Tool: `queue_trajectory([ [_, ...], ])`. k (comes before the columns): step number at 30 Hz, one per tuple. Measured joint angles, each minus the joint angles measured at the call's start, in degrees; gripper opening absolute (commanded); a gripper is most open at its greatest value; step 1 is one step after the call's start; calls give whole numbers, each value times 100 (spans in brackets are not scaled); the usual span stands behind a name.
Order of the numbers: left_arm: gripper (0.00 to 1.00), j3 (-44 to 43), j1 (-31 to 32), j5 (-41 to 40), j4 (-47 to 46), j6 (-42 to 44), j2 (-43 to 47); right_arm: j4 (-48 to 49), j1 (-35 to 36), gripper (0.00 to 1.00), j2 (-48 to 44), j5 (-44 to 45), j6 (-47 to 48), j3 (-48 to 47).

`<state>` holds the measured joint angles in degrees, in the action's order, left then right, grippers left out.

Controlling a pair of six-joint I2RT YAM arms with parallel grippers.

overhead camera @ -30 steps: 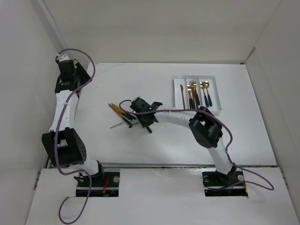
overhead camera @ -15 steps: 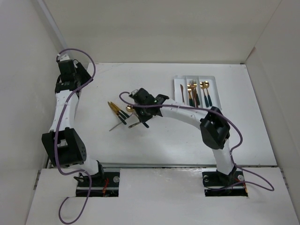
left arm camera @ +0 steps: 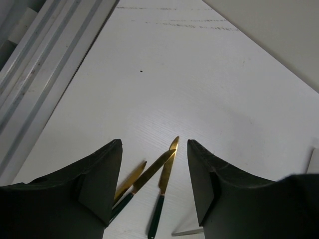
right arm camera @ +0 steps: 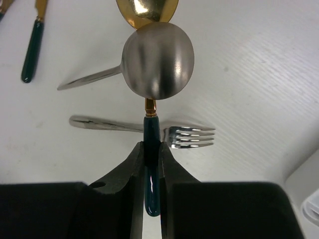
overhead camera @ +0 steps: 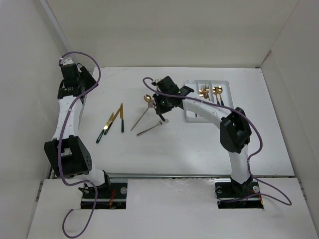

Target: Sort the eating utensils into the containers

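Note:
My right gripper [right arm camera: 152, 144] is shut on the dark green handle of a spoon [right arm camera: 158, 60] and holds it above the table, left of the white tray [overhead camera: 219, 82]. In the top view the gripper [overhead camera: 160, 103] has the spoon's gold bowl [overhead camera: 147, 98] sticking out to its left. A silver fork [right arm camera: 192, 137] lies under it on the table [overhead camera: 149, 130]. A silver spoon's handle [right arm camera: 89, 77] and bowl [right arm camera: 147, 10] show in front of the held spoon. Gold knives with green handles [overhead camera: 121, 117] lie further left. My left gripper [left arm camera: 154, 149] is open and empty, with the knives [left arm camera: 167, 164] seen between its fingers.
The tray holds gold forks [overhead camera: 204, 91] and a gold spoon [overhead camera: 218, 92]; my right arm crosses its near-left part. The tray's corner shows in the right wrist view [right arm camera: 306, 184]. Enclosure walls stand at the left, back and right. My left gripper [overhead camera: 82, 82] is at the far left.
My right gripper has moved back and right toward the tray with the spoon in it. The knives now lie spread further left. The left arm has not moved.

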<state>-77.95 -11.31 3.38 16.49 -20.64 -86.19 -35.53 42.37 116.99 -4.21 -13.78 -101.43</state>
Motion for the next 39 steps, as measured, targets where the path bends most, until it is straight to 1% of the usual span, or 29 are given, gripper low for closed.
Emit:
queue_trajectory([
  [5,52,0,-50,76,-42,-26,-22,-90,-160,0,50,474,-81,-28],
  [10,51,0,-79,267,-68,-37,-52,-514,-153,0,601,1283,-76,-354],
  [12,51,0,-61,535,-120,59,-81,-686,-155,0,793,1460,-74,-350],
  [14,49,-2,83,791,-151,461,-142,-782,-170,0,916,1502,-79,-295],
  [16,49,-2,496,955,-140,988,-249,-791,-205,0,940,1473,-105,-219],
  [18,50,39,1113,1165,-144,1663,-411,-765,-243,0,940,1410,-160,-199],
  [22,54,658,2214,1491,-125,2957,-599,-728,-352,0,940,1281,-262,-199],
  [26,57,1126,2778,1515,63,3748,-782,-691,-470,0,938,1246,-361,-142],
  [29,57,1200,3032,1394,35,3971,-866,-634,-562,0,911,1231,-409,-37],
  [33,58,1200,3425,1086,-317,4118,-1003,-608,-649,0,780,1231,-538,127],
  [36,54,1217,3698,918,-581,4170,-1167,-603,-752,0,675,1231,-605,238],
  [39,53,1353,3840,861,-892,4225,-1316,-562,-826,0,586,1204,-616,354],
])
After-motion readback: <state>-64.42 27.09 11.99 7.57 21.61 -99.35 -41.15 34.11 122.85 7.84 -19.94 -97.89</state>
